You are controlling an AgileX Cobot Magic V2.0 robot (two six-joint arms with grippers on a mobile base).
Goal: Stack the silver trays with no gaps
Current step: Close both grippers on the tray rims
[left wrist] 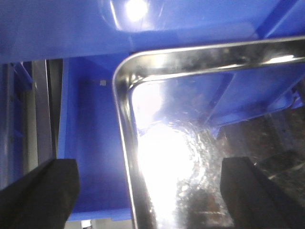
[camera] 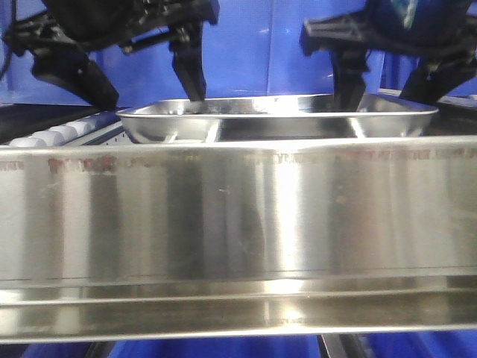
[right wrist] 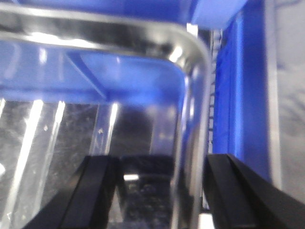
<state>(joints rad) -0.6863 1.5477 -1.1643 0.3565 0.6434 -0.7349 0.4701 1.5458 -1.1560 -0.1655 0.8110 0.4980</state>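
Blue plastic bins (camera: 261, 52) fill the background in all three views. Across the foreground of the front view runs the long brushed-steel shelf rail (camera: 238, 216), which hides whatever lies below its top edge.

Just behind the rail, about midway along it, lies a silver tray (camera: 276, 123). It is level, its rolled rim and sloped inner end walls showing above the rail. What it rests on is hidden. Whether this is one tray or several already nested cannot be told, since only one rim line is plain to see.

The left gripper (camera: 149, 97) hangs over the tray's left end. In its wrist view the two black fingers (left wrist: 43, 195) stand well apart, with the tray's rounded corner and side rim (left wrist: 125, 143) running up between them. One finger is outside the tray over the blue bin wall and the other is inside over the shiny floor. Nothing is clamped.

The right gripper (camera: 384, 101) mirrors this at the right end. Its fingers (right wrist: 95, 195) are also apart and straddle the right rim (right wrist: 193, 119). The outer finger is close beside the rim, but the gripper is not closed on it.

A row of white rollers (camera: 52, 134) shows at the left, behind the rail.

On progress, both arms look placed for a two-sided pinch of the rim, but the grip is not yet made. Closing, lifting and seating the tray squarely into another appear to be left. No second tray is visible, so the stack's state cannot be judged.
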